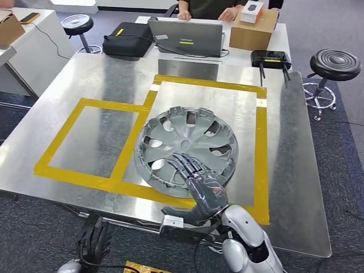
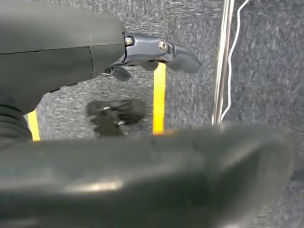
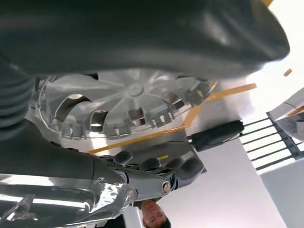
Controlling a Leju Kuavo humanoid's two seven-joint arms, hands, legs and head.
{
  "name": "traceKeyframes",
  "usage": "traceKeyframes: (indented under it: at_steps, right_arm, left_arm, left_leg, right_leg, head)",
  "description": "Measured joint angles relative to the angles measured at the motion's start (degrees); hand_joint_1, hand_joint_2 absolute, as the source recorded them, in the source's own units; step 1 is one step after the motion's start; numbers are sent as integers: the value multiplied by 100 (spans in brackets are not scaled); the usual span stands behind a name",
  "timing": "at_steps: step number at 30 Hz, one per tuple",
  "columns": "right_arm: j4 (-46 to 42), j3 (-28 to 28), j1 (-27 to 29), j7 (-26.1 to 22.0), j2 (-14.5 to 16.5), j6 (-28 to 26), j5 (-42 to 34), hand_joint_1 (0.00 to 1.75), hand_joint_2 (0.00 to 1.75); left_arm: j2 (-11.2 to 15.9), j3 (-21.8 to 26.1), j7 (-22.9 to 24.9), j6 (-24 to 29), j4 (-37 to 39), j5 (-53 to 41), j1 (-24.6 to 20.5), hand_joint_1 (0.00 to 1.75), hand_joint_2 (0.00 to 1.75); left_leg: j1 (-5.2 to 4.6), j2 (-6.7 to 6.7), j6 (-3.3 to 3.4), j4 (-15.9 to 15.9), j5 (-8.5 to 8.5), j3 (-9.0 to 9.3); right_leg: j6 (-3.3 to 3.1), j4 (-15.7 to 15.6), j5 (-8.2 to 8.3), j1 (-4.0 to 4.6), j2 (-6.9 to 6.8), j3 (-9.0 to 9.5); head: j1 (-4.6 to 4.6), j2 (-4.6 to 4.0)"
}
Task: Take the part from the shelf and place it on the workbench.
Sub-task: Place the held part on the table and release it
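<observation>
Beyond the wheel cover point(image 1: 187, 147): laptop point(image 1: 187, 37), cardboard box point(image 1: 253, 29), black router point(image 1: 270, 58). Lying flat on the workbench point(image 1: 86, 74), inside yellow tape. Over its near rim: right hand point(image 1: 201, 185), fingers extended, holding nothing.

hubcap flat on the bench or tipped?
Flat. The hubcap lies inner side up on the workbench, inside the yellow tape; the right hand hovers above its near rim.

A grey laptop point(image 1: 187, 37), cardboard box point(image 1: 252, 31), black case point(image 1: 127, 40) and two stools point(image 1: 77, 24) stand behind.
</observation>
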Motion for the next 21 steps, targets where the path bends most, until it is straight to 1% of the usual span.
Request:
traceKeyframes:
  at_steps: [1, 2, 3, 4, 5, 6, 7, 8, 9, 10, 11, 12, 13, 14, 15, 16, 17, 18, 19, 20, 21]
  right_arm:
    - [-23, 1, 20, 1, 8, -3, -3, 0, 0]
    - [-88, 9, 85, 2, 30, -9, -12, 0, 0]
    - [-158, 17, 156, -1, 55, -27, -28, 0, 0]
    - [-223, 25, 227, -8, 80, -51, -46, 0, 0]
    - [-285, 32, 293, -18, 101, -84, -66, 0, 0]
    - [-305, 32, 318, -30, 109, -115, -80, 0, 0]
    - [-317, 35, 339, -39, 115, -135, -87, 0, 0]
    - [-324, 42, 358, -45, 118, -147, -92, 0, 0]
    - [-324, 49, 373, -48, 120, -151, -95, 0, 0]
    - [-324, 55, 390, -49, 121, -154, -96, 0, 0]
    - [-325, 59, 407, -48, 122, -157, -97, 0, 0]
    - [-326, 59, 419, -48, 121, -160, -98, 0, 0]
    - [-327, 59, 431, -47, 121, -163, -98, 0, 0]
    - [-328, 59, 440, -47, 120, -165, -98, 0, 0]
    - [-327, 59, 449, -47, 120, -166, -98, 0, 0]
    - [-327, 60, 458, -47, 120, -166, -98, 0, 0]
    - [-326, 61, 466, -47, 120, -166, -98, 0, 0]
    - [-327, 63, 470, -47, 120, -166, -98, 0, 0]
    - [-331, 65, 469, -46, 121, -166, -97, 0, 0]
    - [-339, 67, 467, -49, 121, -168, -97, 0, 0]
    - [-347, 68, 468, -50, 122, -170, -97, 0, 0]
  left_arm:
    - [0, -1, -5, -1, 0, 0, -6, 0, 0]
    - [0, -1, -12, -2, -2, 2, -14, 0, 0]
    - [-1, -2, -18, -3, -10, 3, -30, 0, 0]
    - [-9, -3, -22, -3, -21, 5, -56, 0, 0]
    - [-17, -4, -25, -1, -37, 7, -91, 0, 0]
    - [-31, -6, -26, 2, -51, 7, -128, 0, 0]
    - [-45, -8, -28, 4, -62, 8, -156, 0, 0]
    - [-54, -8, -29, 6, -70, 8, -164, 0, 0]
    - [-67, -7, -30, 8, -75, 9, -158, 0, 0]
    - [-72, -4, -29, 8, -80, 8, -147, 0, 0]
    - [-78, -1, -29, 11, -85, 8, -142, 0, 0]
    - [-85, 1, -29, 12, -92, 8, -149, 0, 0]
    - [-89, 2, -29, 13, -98, 8, -158, 0, 0]
    - [-100, 2, -29, 13, -102, 9, -166, 0, 0]
    - [-109, 2, -28, 11, -104, 9, -168, 0, 0]
    - [-116, 2, -28, 11, -105, 9, -165, 0, 0]
    - [-120, 3, -27, 11, -105, 9, -161, 0, 0]
    - [-121, 3, -27, 11, -107, 9, -160, 0, 0]
    - [-127, 2, -27, 11, -108, 9, -162, 0, 0]
    - [-133, 1, -27, 12, -113, 9, -168, 0, 0]
    - [-142, 1, -27, 12, -119, 9, -174, 0, 0]
  left_leg:
    - [-2, 0, -1, 126, -61, -44]
    - [-10, 5, 10, 229, -53, -9]
    - [-19, 71, 23, 123, 15, 174]
    - [-38, 194, 32, -129, 92, 437]
    - [-65, 306, 59, -460, 195, 712]
    - [-86, 402, 85, -771, 235, 892]
    - [-113, 417, 121, -877, 225, 917]
    - [-129, 360, 180, -901, 251, 874]
    - [-132, 305, 235, -908, 293, 829]
    - [-132, 246, 288, -913, 346, 786]
    - [-128, 191, 336, -920, 407, 733]
    - [-126, 133, 373, -922, 469, 668]
    - [-136, 67, 400, -922, 532, 591]
    - [-151, 0, 420, -921, 597, 510]
    - [-168, -72, 433, -920, 663, 423]
    - [-182, -142, 436, -919, 728, 341]
    - [-191, -214, 434, -918, 793, 260]
    - [-195, -291, 424, -916, 858, 184]
    - [-195, -360, 408, -913, 924, 115]
    - [-192, -427, 386, -911, 988, 60]
    - [-183, -486, 355, -916, 1051, 23]
  right_leg:
    - [-7, 0, 7, 5, -15, -11]
    - [-8, 0, 45, 18, -70, -56]
    - [5, 2, 96, 31, -144, -112]
    - [32, 7, 149, 54, -220, -169]
    - [70, 13, 209, 76, -307, -224]
    - [111, 15, 249, 89, -370, -243]
    - [148, 6, 287, 97, -431, -247]
    - [185, -13, 331, 89, -500, -243]
    - [226, -23, 340, 71, -508, -244]
    - [264, 12, 268, 54, -432, -263]
    - [293, 141, 100, 45, -307, -308]
    - [310, 399, -163, 43, -145, -386]
    - [311, 741, -454, 52, -21, -476]
    - [301, 1098, -693, 65, 39, -549]
    - [281, 1367, -826, 79, 68, -575]
    - [254, 1463, -832, 95, 82, -519]
    - [219, 1374, -741, 112, 101, -370]
    - [174, 1107, -603, 129, 150, -126]
    - [116, 720, -537, 142, 271, 161]
    - [80, 343, -515, 147, 392, 430]
    - [56, 62, -529, 155, 496, 604]
  head:
    - [-2, 0]
    - [-5, 0]
    - [-8, -1]
    - [-17, 0]
    - [-27, -1]
    - [-34, -1]
    - [-42, 0]
    - [-44, 0]
    - [-43, 1]
    - [-41, 0]
    - [-38, -1]
    - [-34, -1]
    - [-33, -1]
    - [-34, -1]
    - [-35, -1]
    - [-37, -1]
    - [-38, -1]
    - [-38, -1]
    - [-40, 0]
    - [-44, 0]
    - [-40, 0]
